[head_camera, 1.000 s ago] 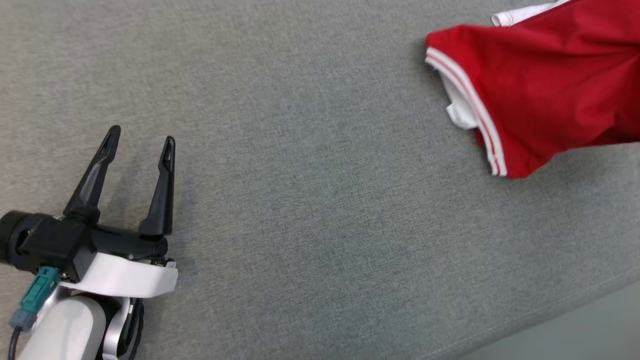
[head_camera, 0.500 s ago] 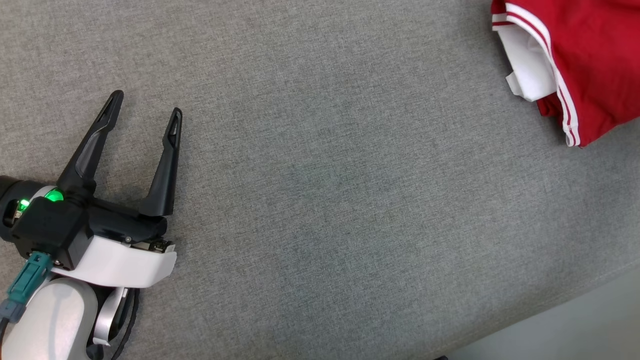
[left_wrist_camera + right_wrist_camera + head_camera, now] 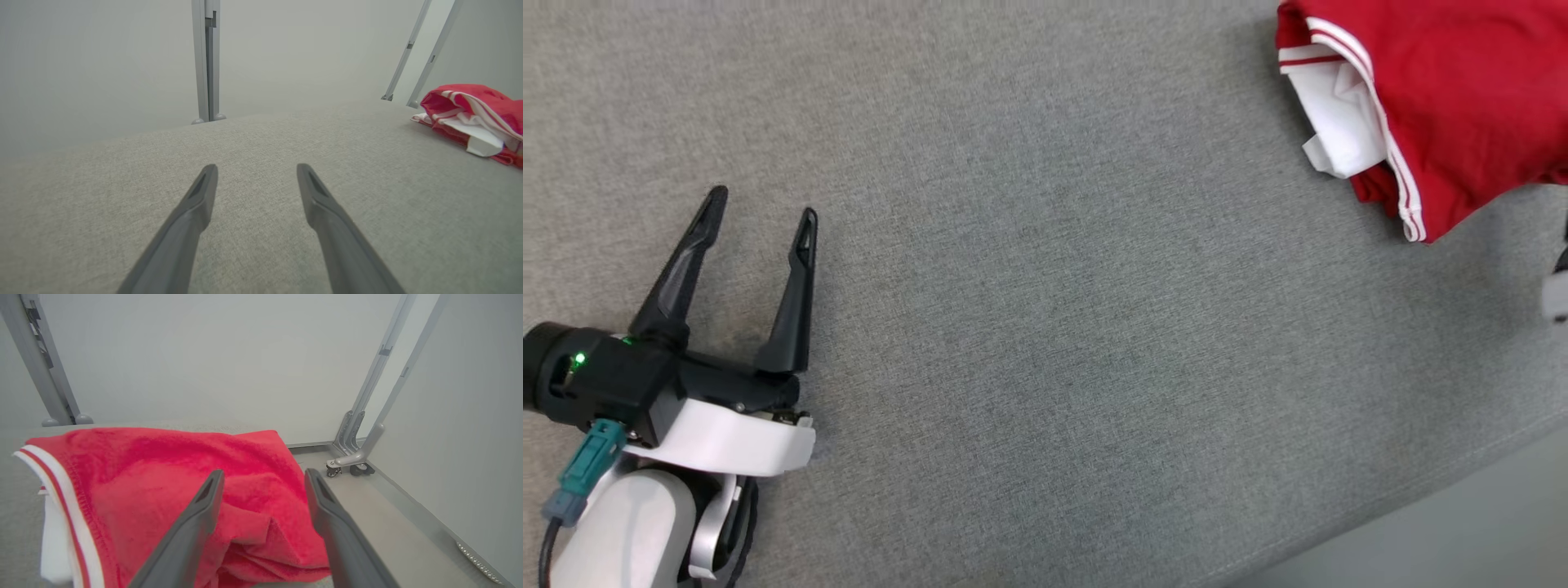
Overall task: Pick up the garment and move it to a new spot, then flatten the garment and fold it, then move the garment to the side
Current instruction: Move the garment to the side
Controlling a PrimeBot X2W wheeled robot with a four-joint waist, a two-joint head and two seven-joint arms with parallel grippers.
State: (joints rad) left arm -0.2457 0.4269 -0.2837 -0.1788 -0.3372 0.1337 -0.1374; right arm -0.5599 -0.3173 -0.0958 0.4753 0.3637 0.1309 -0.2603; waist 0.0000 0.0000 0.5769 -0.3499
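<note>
The garment (image 3: pixel 1445 106), red with white striped trim, lies folded at the far right of the grey tabletop (image 3: pixel 1045 286), close to its right edge. It is layered, with folds overlapping, not spread flat.

The right pincer (image 3: pixel 264 473) stands released, its fingers apart just above the red cloth and clamping nothing. The left pincer (image 3: pixel 762 204) is also released. It sits at the near left, well apart from the garment, with bare tabletop between its fingers.

Step in hand, as judged: the folded garment has been moved to the side and released.

Next move: both pincers stay open and draw back, leaving the garment where it lies. The left arm need not cross the tabletop. The cloth stays at the right side, near the edge.
</note>
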